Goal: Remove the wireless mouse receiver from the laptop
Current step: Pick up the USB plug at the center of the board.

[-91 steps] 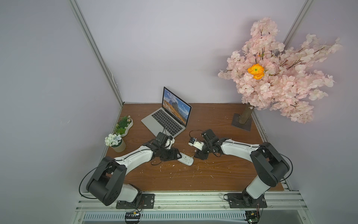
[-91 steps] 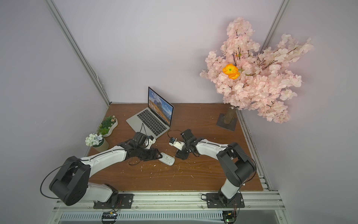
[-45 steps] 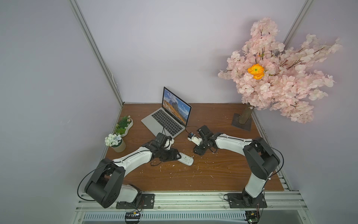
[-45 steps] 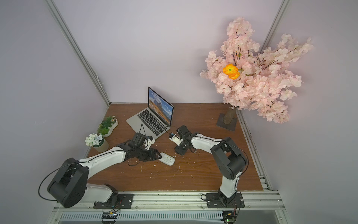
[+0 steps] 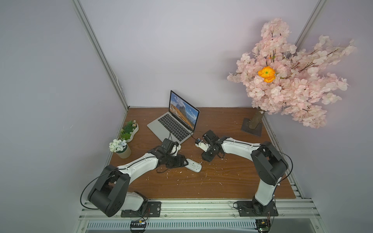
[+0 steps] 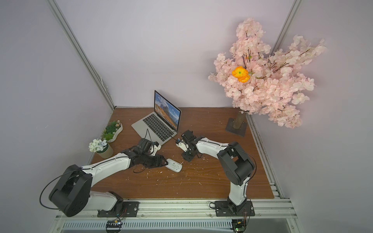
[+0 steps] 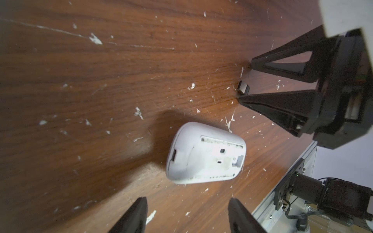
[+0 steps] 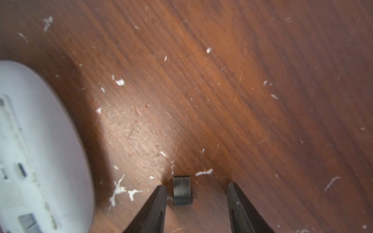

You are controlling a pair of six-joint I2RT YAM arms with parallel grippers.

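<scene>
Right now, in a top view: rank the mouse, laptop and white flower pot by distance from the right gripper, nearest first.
From the right gripper:
1. Mouse: just beside it, on its left, underside up.
2. Laptop: farther back, toward the rear wall.
3. White flower pot: farthest, across at the left edge.

R end effector (image 8: 196, 185) low, jaws apart

soft even light, sharp top views, wrist views blurred at edges, shadow beside the mouse (image 7: 205, 153)
</scene>
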